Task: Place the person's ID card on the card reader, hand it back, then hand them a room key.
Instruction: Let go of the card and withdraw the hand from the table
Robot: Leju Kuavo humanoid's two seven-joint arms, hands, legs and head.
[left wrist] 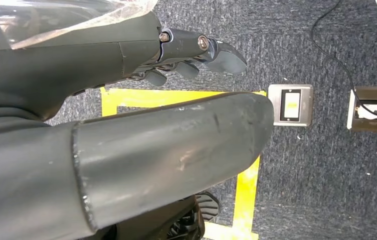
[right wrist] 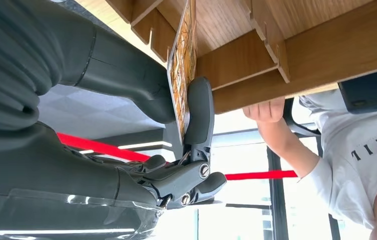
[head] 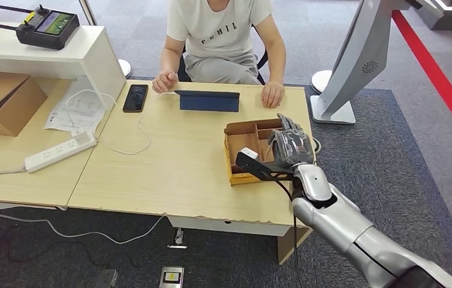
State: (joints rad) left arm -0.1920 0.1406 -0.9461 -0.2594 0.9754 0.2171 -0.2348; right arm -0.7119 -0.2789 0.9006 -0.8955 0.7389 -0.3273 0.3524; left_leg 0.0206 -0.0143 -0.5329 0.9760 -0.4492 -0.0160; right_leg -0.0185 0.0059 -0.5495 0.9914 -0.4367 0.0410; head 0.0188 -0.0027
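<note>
Currently a room key card (right wrist: pixel 180 65) is pinched by the right hand (head: pixel 289 146) inside the wooden box (head: pixel 241 129).
Nearby a phone (head: pixel 135 97) and tablet (head: pixel 209 100) are seen before the seated person (head: pixel 223 42); the card is held edge-up among dividers, and the left hand (left wrist: pixel 196 55) is seen curled, holding nothing.

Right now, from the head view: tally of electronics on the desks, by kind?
Black smartphone: 1
Dark blue flat card reader: 1
White power strip: 1
Black remote controller with antennas: 1
Total: 4
</note>
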